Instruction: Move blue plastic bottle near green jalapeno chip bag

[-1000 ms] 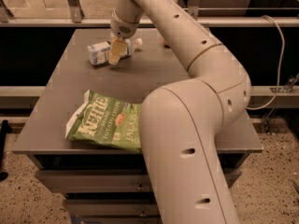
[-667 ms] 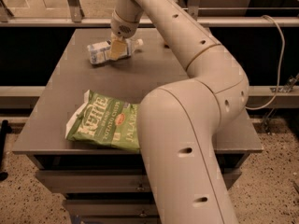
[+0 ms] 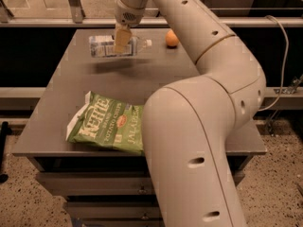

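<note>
Gripper sits at the far-left part of the grey flat-topped metal table, hanging from the wrist of the big cream-coloured robot arm. The arm comes in from the front right and bends back over the tabletop. One tan finger shows across the front of the blue plastic bottle, a small clear one w/ white screw cap and pale blue-and-white wrap label. The gripper is clamped on the bottle around mid-body.

Bottle lies horizontal in the grip, cap end pointing right, base end left. A dark shadow falls on the table just in front of it, apart from the bottle, so it looks raised off the surface rather than resting on it.

Green jalapeno chip bag, flat and crinkled, w/ white "Kettle" lettering, small red emblem and white edge, lies near the front edge of the table. It's well apart from the bottle, w/ bare tabletop between them. Its right end is hidden behind the arm's lower link.

Small round orange fruit sits at the far side of the table, right of the bottle's cap and not touching it, just beside the arm's upper link.

Under the tabletop, grey drawer fronts. Speckled floor below. A grey cable hangs at the right.
</note>
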`<state>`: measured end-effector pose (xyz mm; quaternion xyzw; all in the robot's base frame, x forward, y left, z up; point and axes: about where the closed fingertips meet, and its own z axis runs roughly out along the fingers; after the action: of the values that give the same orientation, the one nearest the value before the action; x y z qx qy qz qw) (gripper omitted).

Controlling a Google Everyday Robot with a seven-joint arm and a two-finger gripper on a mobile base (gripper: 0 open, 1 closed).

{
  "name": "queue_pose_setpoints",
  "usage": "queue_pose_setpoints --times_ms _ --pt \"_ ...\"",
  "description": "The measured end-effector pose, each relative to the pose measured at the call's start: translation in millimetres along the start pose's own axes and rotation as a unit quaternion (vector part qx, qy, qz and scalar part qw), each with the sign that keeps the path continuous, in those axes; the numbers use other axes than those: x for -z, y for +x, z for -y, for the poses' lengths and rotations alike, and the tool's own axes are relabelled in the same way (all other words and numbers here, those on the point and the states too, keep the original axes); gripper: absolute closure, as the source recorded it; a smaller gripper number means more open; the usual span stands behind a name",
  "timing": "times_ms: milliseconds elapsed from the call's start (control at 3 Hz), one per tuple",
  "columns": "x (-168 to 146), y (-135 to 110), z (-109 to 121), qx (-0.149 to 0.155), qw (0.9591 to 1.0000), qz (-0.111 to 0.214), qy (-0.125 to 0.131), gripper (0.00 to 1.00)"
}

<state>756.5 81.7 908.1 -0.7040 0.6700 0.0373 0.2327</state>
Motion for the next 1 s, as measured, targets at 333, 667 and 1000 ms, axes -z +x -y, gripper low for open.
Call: queue_pose_setpoints --times_ms 333,667,1000 --pt "37.4 10.7 -2.7 -0.008 0.9994 -0.025 0.023 1.00" --pt "73.9 30.6 -9.4 -0.029 0.9963 -0.066 0.047 1.00" --pt "106.9 59.7 -16.1 -0.064 0.9884 -0.111 0.082 1.00"
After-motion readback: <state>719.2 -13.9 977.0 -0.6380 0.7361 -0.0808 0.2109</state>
